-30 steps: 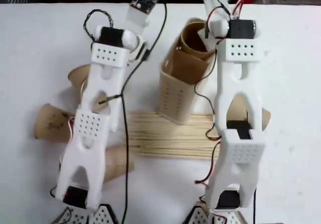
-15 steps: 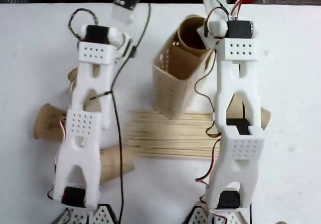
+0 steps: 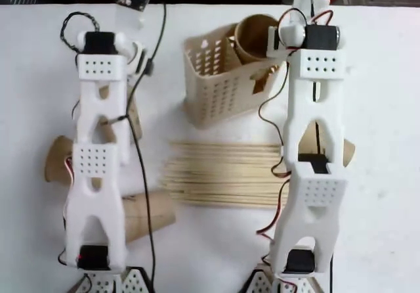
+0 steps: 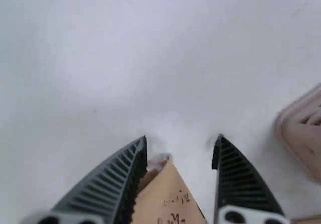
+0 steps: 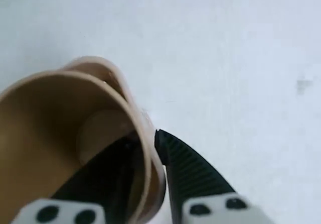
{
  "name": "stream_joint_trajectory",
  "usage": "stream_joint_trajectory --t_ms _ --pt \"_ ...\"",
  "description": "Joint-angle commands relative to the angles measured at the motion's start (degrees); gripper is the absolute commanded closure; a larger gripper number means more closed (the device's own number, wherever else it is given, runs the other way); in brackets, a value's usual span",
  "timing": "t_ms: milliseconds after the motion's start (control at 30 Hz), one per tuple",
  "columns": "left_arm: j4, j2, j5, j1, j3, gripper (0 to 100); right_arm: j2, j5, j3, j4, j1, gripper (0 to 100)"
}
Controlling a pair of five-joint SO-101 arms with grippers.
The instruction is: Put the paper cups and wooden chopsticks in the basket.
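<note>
The right jaws pinch the held cup [image 5: 55,128] by its wall, one of the fingers [image 5: 188,169] outside and its mate inside, pressed together on the rim; seen from above, that cup sits in these jaws at the mouth of the basket [image 3: 216,83], overlapping its upper edge, and whether it rests inside cannot be told; the basket leans, its holed side wall turned upward, just beside the right jaws and between the two arms; the left jaws are spread wide, low over the white surface [image 3: 380,76]; one end of the printed cup [image 4: 168,199] lies between them, close to one finger, contact not clear; a corner of the basket shows off to one side of the left jaws, apart from them; the chopsticks [image 3: 223,173] lie in a flat bundle on the surface behind both jaws, toward the arms' bases, near the basket but not in it; the left cup [image 3: 56,158] and the low cup [image 3: 151,213] lie on their sides behind the left jaws, one on either side of that arm; the right cup [image 3: 346,152] lies behind the right jaws, partly under that arm.
</note>
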Motion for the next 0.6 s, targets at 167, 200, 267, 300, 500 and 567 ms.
stream_joint_trajectory --t_ms 167,200,267,300,500,567 --pt "2.99 -4.97 2.81 -5.23 -2.11 77 0.75 -6.33 -2.29 7.25 0.66 98.3" --pt "2.99 -4.97 3.16 -5.41 -2.11 77 0.48 -7.47 -2.9 8.66 0.57 97.9" --pt "3.08 -4.97 3.16 -5.67 -0.97 77 0.04 -9.93 -4.57 11.3 0.22 96.1" --pt "3.08 -5.05 3.25 -5.67 0.18 77 0.04 -10.81 -5.63 12.97 0.04 95.4" --pt "3.08 -5.05 3.25 -5.41 6.15 77 0.04 -13.98 -4.92 14.11 -1.89 95.0" --pt "3.08 -5.05 3.25 -5.58 6.68 77 0.31 -13.71 -5.71 13.93 -2.95 94.9"
